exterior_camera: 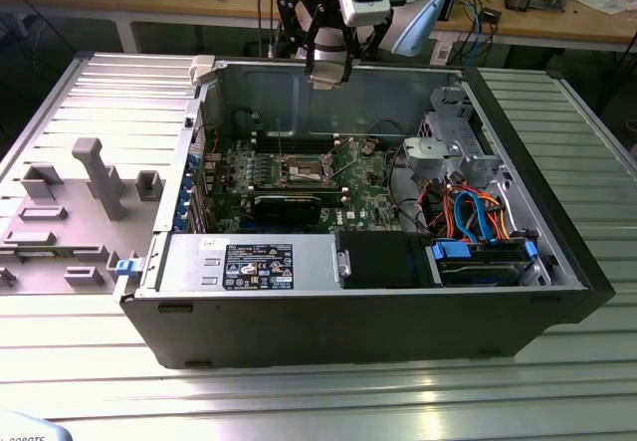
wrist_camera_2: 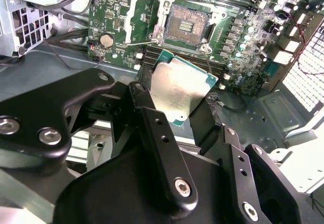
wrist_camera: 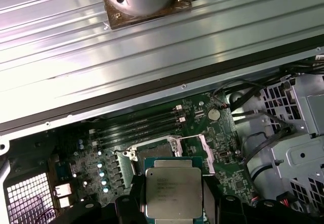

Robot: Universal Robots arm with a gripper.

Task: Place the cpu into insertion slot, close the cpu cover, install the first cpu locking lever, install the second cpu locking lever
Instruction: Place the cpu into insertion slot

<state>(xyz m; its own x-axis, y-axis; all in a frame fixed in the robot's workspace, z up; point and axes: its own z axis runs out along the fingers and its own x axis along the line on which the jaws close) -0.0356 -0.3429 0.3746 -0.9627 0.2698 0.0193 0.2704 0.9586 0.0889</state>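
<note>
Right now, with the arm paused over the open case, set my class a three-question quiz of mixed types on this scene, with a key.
1. True or false: the insertion slot is empty.
2. The cpu cover is: A) flipped open beside the slot B) closed over the slot C) lying outside the case.
3. Fill in: the gripper is shut on the ____.
Key: 1 true; 2 A; 3 the cpu.

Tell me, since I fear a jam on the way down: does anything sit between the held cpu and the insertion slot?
Nothing visible does. The claw grips the cpu above the motherboard. The insertion slot lies bare, with the cpu cover swung open to one side.
</note>
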